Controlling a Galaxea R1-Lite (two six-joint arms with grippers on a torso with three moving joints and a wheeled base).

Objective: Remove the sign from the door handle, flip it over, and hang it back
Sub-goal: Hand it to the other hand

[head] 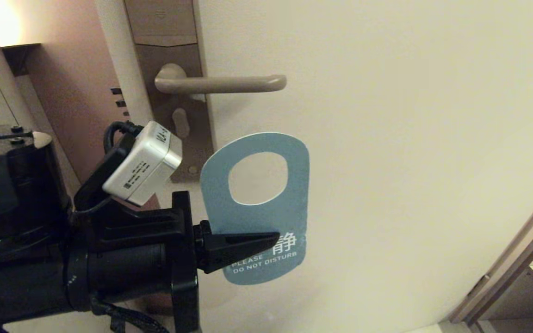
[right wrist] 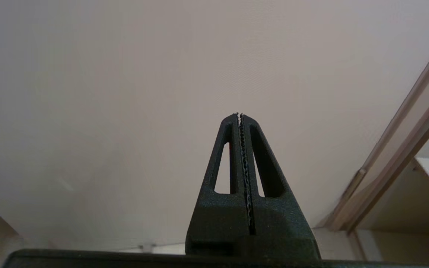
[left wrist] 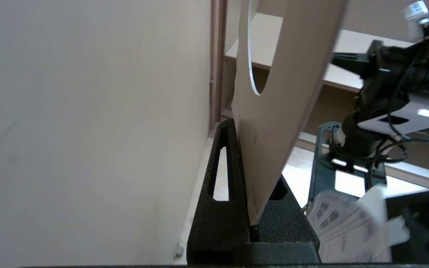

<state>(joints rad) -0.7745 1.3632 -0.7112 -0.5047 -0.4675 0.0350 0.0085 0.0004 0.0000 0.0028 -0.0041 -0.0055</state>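
Clearly the first step is done: the sign (head: 289, 217) is off the door handle (head: 222, 84) and hangs in the air below it, a little past the lever's rounded tip, free of the door (head: 410, 138). The left gripper (head: 248, 247) holds it, fingers clamped flat on the card's lower part beside the lettering, with the oval hole uppermost. In the head view the blue "DO NOT DISTURB" face points towards the robot. Whether the turn-over is finished or only under way I cannot tell from this alone; either way, I judge the rehanging is all still to come, since the hole sits below the handle and nothing is threaded onto the lever.

From the left wrist view comes what the head view hides: the card's other face, plain and pale, seen nearly edge-on, and the card's edge seated deep between the two black fingers (left wrist: 222, 193). That view also catches the right arm, parked well away from the handle. Its own wrist view shows the right gripper (right wrist: 240, 115) pressed shut on nothing, facing bare door.
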